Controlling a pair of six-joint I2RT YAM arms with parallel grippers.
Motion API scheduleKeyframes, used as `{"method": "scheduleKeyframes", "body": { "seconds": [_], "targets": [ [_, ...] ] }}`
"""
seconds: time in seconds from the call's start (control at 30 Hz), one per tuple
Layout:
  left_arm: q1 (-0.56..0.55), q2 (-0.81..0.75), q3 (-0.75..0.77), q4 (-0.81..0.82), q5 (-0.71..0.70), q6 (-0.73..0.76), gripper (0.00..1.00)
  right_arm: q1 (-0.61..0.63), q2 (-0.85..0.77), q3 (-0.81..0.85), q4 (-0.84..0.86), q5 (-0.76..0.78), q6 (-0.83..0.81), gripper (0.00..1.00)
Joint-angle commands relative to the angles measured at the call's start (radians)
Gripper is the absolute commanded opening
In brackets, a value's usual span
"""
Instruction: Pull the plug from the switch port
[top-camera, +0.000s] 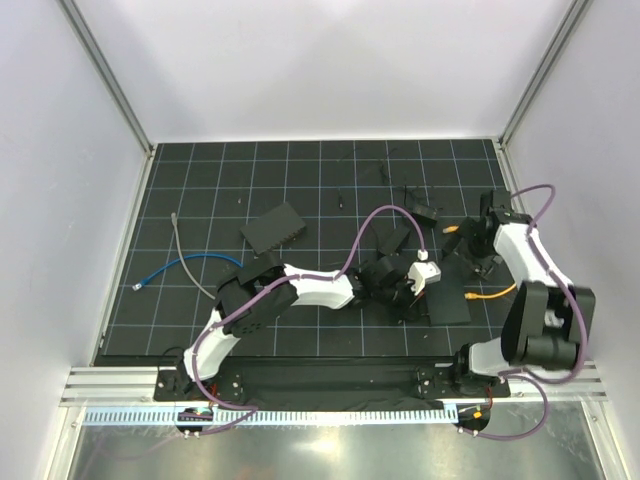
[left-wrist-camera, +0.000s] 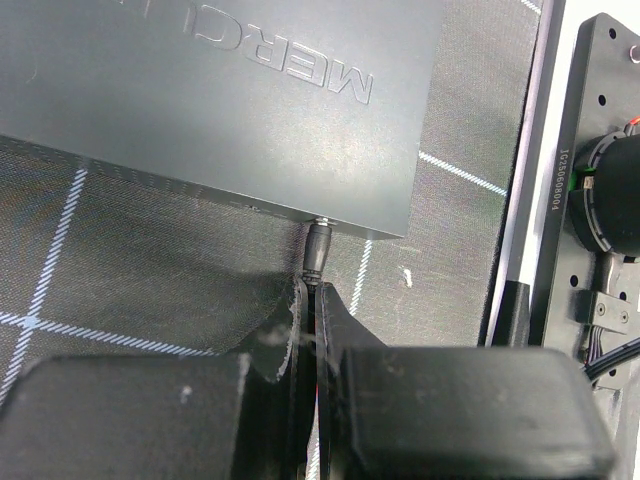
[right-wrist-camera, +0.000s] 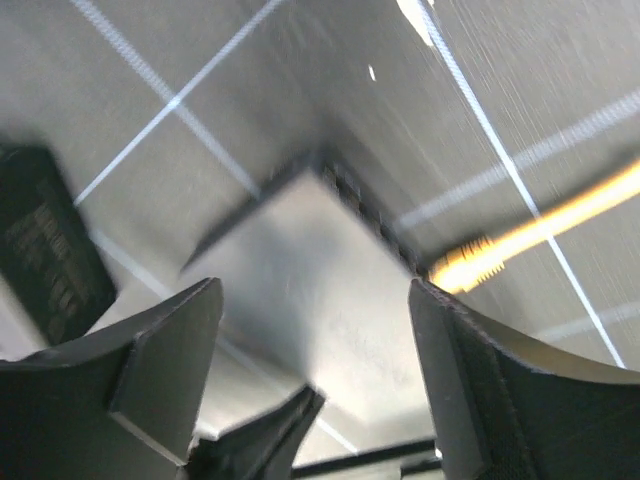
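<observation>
In the left wrist view a black switch (left-wrist-camera: 220, 90) with raised lettering lies on the gridded mat. A small dark barrel plug (left-wrist-camera: 317, 248) sits in a port on its near edge. My left gripper (left-wrist-camera: 312, 292) is shut, its pads pinched on the rear end of that plug and its lead. In the top view this gripper (top-camera: 400, 285) is mid-table beside the switch (top-camera: 447, 306). My right gripper (right-wrist-camera: 315, 290) is open and hovers over the same switch, blurred in its view, with an orange plug (right-wrist-camera: 465, 265) in its port. It is at the right in the top view (top-camera: 487, 245).
Another black box (top-camera: 273, 227) lies left of centre. A blue cable (top-camera: 175, 268) and a grey cable (top-camera: 188, 255) lie at the left. An orange cable (top-camera: 492, 294) runs by the right arm. The right arm's base plate (left-wrist-camera: 585, 200) is close beside the switch.
</observation>
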Motion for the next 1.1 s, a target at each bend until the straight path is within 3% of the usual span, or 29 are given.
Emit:
{"method": "scheduleKeyframes", "body": {
  "seconds": [0.0, 0.07, 0.17, 0.2, 0.3, 0.4, 0.53, 1.07],
  "targets": [
    [-0.005, 0.0, 0.037, 0.015, 0.011, 0.014, 0.0, 0.012, -0.149, -0.008, -0.138, 0.015, 0.042, 0.81],
    [-0.005, 0.002, 0.037, 0.015, 0.008, 0.014, 0.0, 0.018, -0.198, -0.037, -0.151, -0.055, 0.048, 0.77],
    [-0.005, 0.003, 0.038, 0.017, 0.008, 0.013, 0.0, 0.058, -0.235, -0.109, -0.137, -0.138, 0.08, 0.64],
    [-0.005, 0.003, 0.04, 0.017, 0.009, 0.011, 0.0, 0.071, -0.24, -0.138, -0.131, -0.149, 0.091, 0.51],
    [-0.005, 0.008, 0.041, 0.017, 0.011, 0.01, 0.0, 0.142, -0.252, -0.192, -0.083, -0.174, 0.13, 0.28],
    [-0.005, 0.006, 0.041, 0.017, 0.011, 0.011, 0.0, 0.2, -0.255, -0.232, -0.048, -0.174, 0.158, 0.15],
    [-0.005, 0.008, 0.044, 0.015, 0.011, 0.01, 0.0, 0.248, -0.254, -0.264, -0.019, -0.168, 0.178, 0.07],
    [-0.005, 0.006, 0.04, 0.017, 0.008, 0.011, 0.0, 0.285, -0.235, -0.326, -0.008, -0.083, 0.19, 0.01]
  ]
}}
